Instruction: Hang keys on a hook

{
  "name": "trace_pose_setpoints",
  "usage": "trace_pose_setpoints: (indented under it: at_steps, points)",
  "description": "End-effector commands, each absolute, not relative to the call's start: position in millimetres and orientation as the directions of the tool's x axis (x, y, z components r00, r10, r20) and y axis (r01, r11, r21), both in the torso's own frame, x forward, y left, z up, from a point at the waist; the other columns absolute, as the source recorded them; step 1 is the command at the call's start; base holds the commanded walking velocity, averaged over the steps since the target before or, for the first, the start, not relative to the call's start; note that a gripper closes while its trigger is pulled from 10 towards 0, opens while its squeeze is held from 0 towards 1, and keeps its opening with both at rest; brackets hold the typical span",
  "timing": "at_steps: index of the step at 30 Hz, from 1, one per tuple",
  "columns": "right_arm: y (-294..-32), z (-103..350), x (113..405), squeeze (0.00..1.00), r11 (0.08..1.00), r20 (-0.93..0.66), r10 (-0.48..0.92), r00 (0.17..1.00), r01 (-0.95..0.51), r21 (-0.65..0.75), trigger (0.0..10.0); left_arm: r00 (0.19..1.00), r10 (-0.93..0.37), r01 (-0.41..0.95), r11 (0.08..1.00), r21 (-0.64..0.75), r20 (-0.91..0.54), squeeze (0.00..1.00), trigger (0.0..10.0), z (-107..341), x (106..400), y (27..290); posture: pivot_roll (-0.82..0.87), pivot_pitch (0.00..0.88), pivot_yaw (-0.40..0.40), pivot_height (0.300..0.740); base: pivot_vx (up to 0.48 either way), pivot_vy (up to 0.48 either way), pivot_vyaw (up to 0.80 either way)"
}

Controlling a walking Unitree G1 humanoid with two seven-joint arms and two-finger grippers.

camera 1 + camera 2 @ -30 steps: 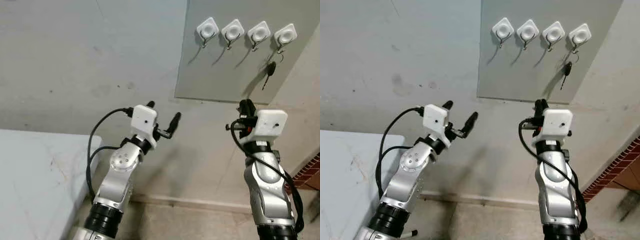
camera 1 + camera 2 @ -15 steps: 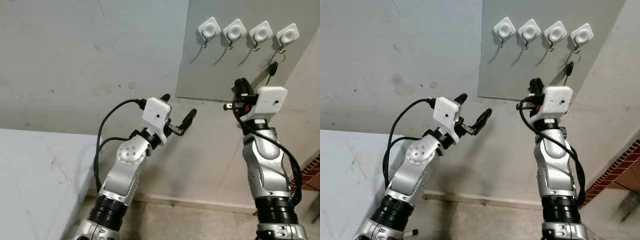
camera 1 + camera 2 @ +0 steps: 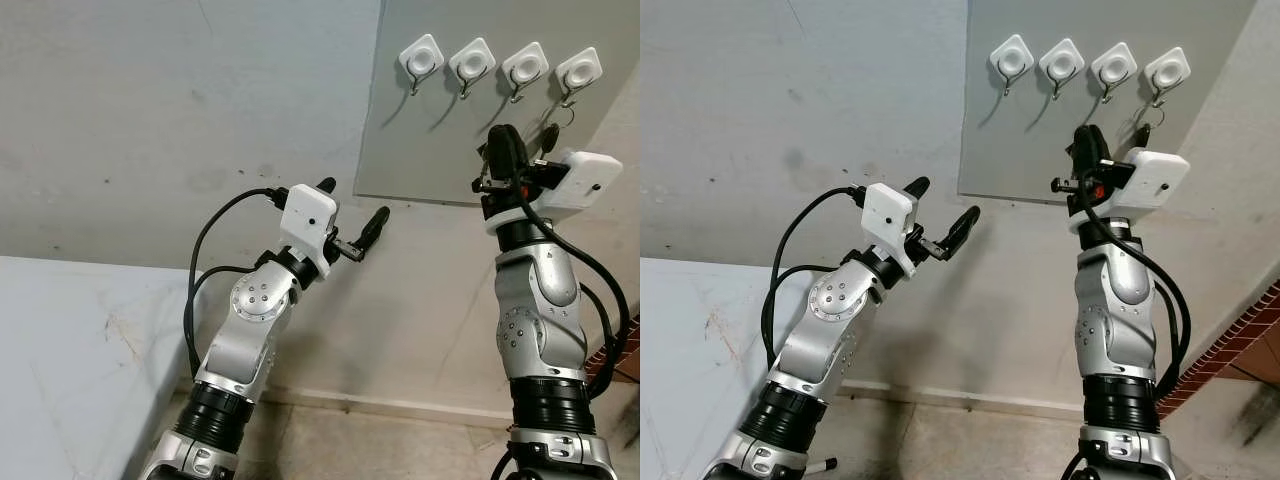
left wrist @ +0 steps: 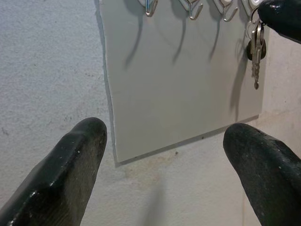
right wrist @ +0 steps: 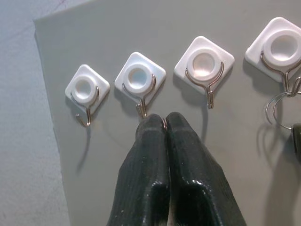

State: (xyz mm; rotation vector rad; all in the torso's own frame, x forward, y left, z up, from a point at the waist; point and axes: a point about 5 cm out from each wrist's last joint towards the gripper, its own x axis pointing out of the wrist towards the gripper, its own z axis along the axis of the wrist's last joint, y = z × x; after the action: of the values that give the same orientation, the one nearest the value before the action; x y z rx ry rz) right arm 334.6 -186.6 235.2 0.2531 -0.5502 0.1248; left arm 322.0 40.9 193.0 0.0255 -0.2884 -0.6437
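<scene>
A grey board (image 3: pixel 430 140) on the wall carries a row of white hooks (image 3: pixel 471 62). The keys (image 4: pixel 255 49) hang by their ring (image 5: pixel 277 110) from the rightmost hook (image 3: pixel 579 70); my right wrist partly hides them in the eye views. My right gripper (image 3: pixel 500 150) is raised in front of the board, shut, its fingertips (image 5: pixel 155 127) just below the second hook (image 5: pixel 139 77), with nothing visible between them. My left gripper (image 3: pixel 352 200) stands open below the board's lower left corner, pointing at it, and holds nothing.
A pale tabletop (image 3: pixel 60 350) lies at the lower left. Plain wall runs behind both arms down to the floor (image 3: pixel 400 440). A strip of red brick (image 3: pixel 1230 350) shows at the lower right.
My right arm has risen, bringing its shut gripper from below the board up in front of the hooks. The left arm has lifted a little and moved right. The keys stayed on their hook.
</scene>
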Motion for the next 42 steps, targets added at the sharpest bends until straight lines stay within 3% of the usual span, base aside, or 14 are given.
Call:
trace_pose_setpoints:
  at_steps: [1, 8, 18, 19, 23, 31, 42]
  points:
    - [-186, 246, 332, 0.00, 0.948, 0.573, 0.053, 0.818, -0.223, 0.229, 10.0, 0.764, -0.585, 0.579, 0.808, 0.111, 0.271, 0.00, 10.0, 199, 323, 41, -0.04, 0.049, -0.036, 0.740, 0.000, 0.000, 0.00]
    - [-178, 249, 334, 0.00, 0.885, 0.590, 0.085, 0.803, -0.333, 0.326, 10.0, 0.760, -0.590, 0.583, 0.804, 0.114, 0.272, 0.00, 10.0, 201, 323, 40, -0.04, 0.055, -0.036, 0.740, 0.000, 0.000, 0.00]
    - [-172, 246, 334, 0.00, 0.894, 0.576, 0.131, 0.807, -0.348, 0.283, 10.0, 0.751, -0.604, 0.597, 0.794, 0.115, 0.267, 0.00, 10.0, 199, 319, 36, -0.04, 0.056, -0.040, 0.740, 0.000, 0.000, 0.00]
    - [-171, 237, 327, 0.00, 0.947, 0.544, 0.157, 0.824, -0.282, 0.154, 10.0, 0.786, -0.560, 0.564, 0.823, 0.067, 0.262, 0.00, 10.0, 193, 320, 47, -0.03, 0.059, -0.045, 0.740, 0.000, 0.000, 0.00]
    - [-169, 219, 313, 0.00, 0.982, 0.489, 0.171, 0.856, -0.189, -0.014, 10.0, 0.845, -0.467, 0.487, 0.873, -0.014, 0.261, 0.00, 10.0, 185, 319, 66, -0.03, 0.061, -0.050, 0.740, 0.000, 0.000, 0.00]
    - [-174, 207, 281, 0.00, 0.997, 0.474, 0.064, 0.878, -0.074, 0.001, 10.0, 0.914, -0.313, 0.346, 0.934, -0.092, 0.260, 0.00, 10.0, 176, 309, 98, -0.03, 0.056, -0.056, 0.740, 0.000, 0.000, 0.00]
    - [-176, 194, 249, 0.00, 1.000, 0.430, -0.028, 0.902, 0.030, 0.003, 10.0, 0.957, -0.198, 0.223, 0.969, -0.103, 0.210, 0.00, 10.0, 162, 297, 127, -0.03, 0.043, -0.053, 0.740, 0.000, 0.000, 0.00]
